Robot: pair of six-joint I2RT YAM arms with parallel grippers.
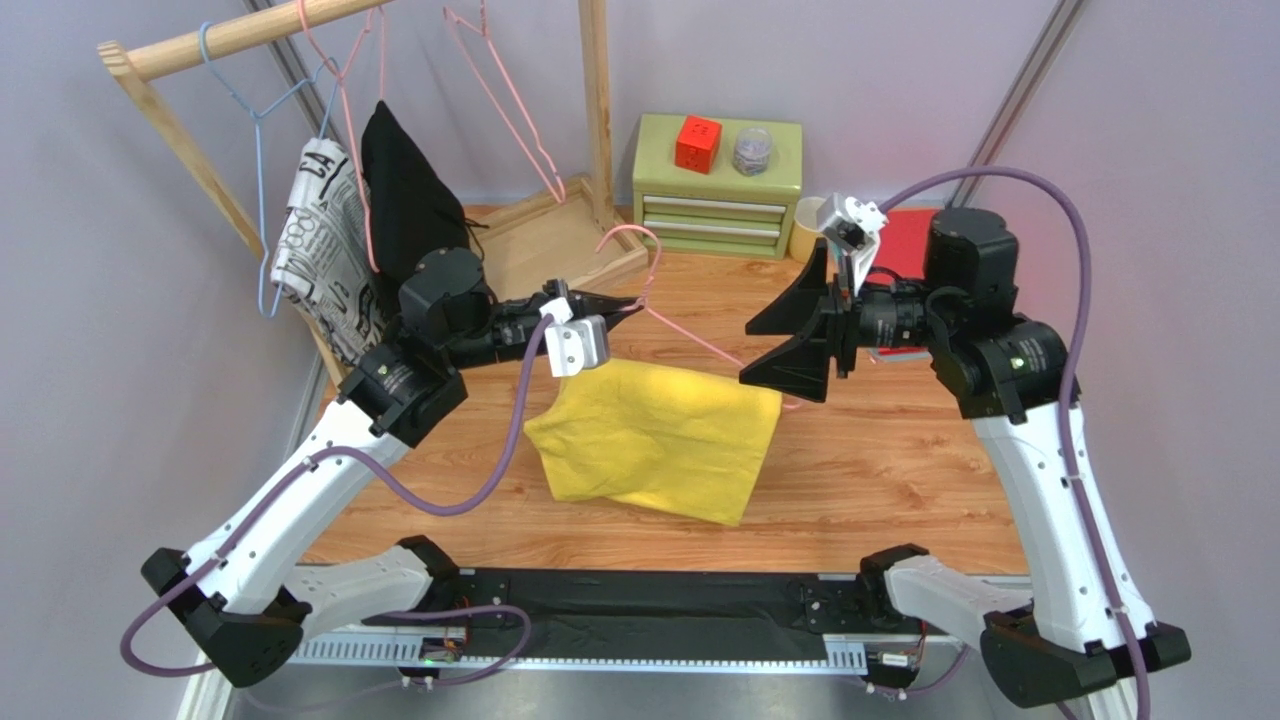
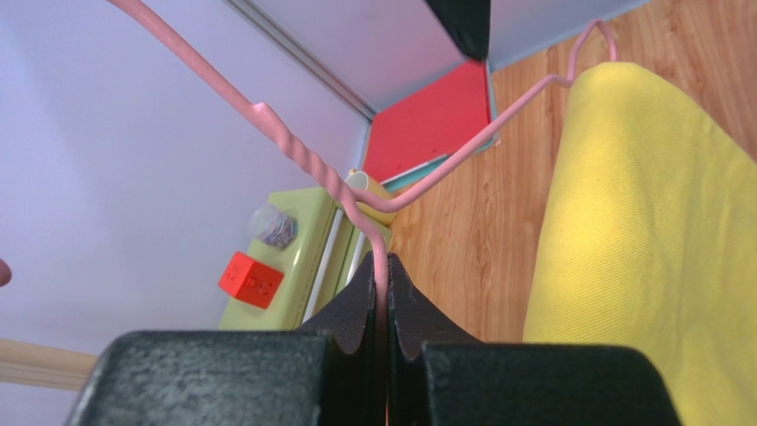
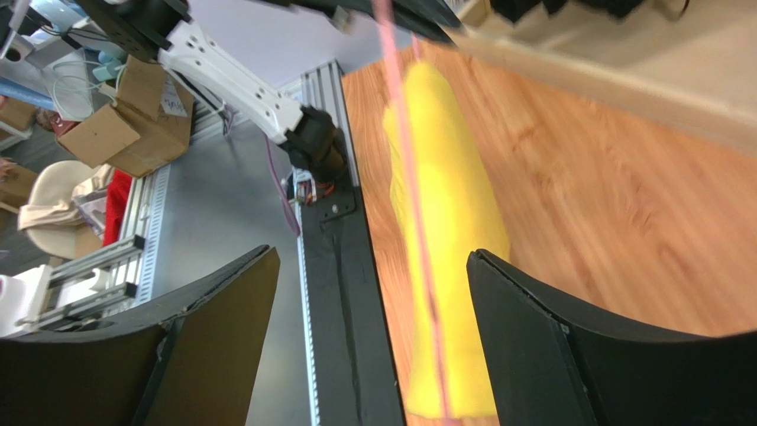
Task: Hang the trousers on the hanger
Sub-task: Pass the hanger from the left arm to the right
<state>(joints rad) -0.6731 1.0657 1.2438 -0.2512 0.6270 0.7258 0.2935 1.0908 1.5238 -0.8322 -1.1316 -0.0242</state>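
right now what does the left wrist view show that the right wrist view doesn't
Only the left wrist view: the left gripper shut on the hanger just below its twisted neck, plus the green drawer chest with the red cube on top. Only the right wrist view: the right gripper open, gripping nothing, the black strip along the near edge of the table, and a cardboard box beyond it. Both: the yellow trousers, the pink hanger wire and the wooden table.
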